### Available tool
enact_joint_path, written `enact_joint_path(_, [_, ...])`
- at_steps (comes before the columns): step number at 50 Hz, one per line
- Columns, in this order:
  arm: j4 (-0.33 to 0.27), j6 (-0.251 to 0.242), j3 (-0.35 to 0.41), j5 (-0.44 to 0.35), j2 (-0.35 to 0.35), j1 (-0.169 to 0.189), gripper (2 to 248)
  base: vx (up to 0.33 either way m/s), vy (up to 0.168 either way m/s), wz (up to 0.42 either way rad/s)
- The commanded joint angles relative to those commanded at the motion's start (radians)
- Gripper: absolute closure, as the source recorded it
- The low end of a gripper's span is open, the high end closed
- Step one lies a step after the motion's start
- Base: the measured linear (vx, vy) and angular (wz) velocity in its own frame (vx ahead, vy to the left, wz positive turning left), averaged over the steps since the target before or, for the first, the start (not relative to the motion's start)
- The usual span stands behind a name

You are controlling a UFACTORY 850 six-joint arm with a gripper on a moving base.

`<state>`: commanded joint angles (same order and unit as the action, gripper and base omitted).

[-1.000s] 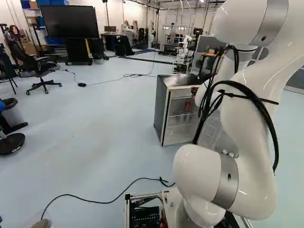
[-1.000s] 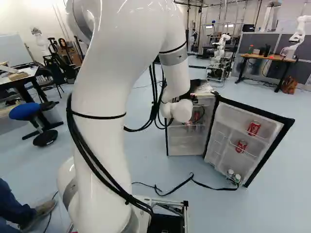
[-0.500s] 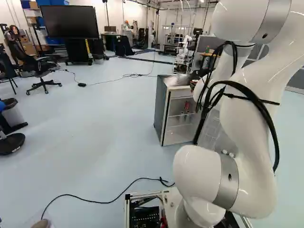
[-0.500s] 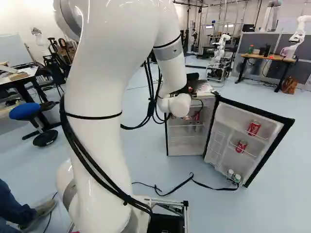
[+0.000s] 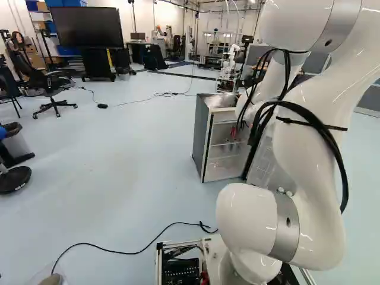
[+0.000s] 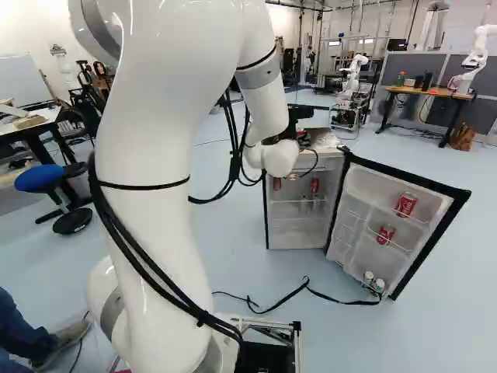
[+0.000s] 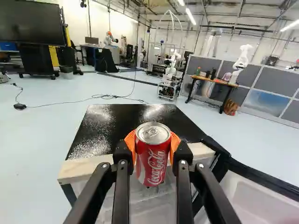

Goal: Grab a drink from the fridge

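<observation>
Lifting away from the fridge (image 5: 203, 138) front, the arm (image 6: 167, 116) has raised its wrist end, which now sits higher and a little further left in both base views. The base has not moved, and the fridge, right of centre in the left base view, stands where it did. Its door (image 6: 365, 190) is open, with two more cans on the door's shelves, at the right of the right base view.

In the wrist view the pincer (image 7: 153, 150) is clamped on a red drink can (image 7: 153, 163), an orange pad (image 7: 131, 140) pressed to either side; the can is upright, in front of the fridge's top. So the drink looks to be out, and the grabbing all but done. Next, I'd back the can well clear, minding the top's front edge and the open door.
</observation>
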<state>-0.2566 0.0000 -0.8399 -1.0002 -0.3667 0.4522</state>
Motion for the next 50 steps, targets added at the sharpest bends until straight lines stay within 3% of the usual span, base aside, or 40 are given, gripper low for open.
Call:
enact_joint_path(14, [0.056, 0.0, -0.038, 0.0, -0.041, -0.042, 157, 0.0, 0.0, 0.0])
enact_joint_path(50, [0.061, 0.0, -0.196, 0.0, -0.19, -0.124, 157, 0.0, 0.0, 0.0])
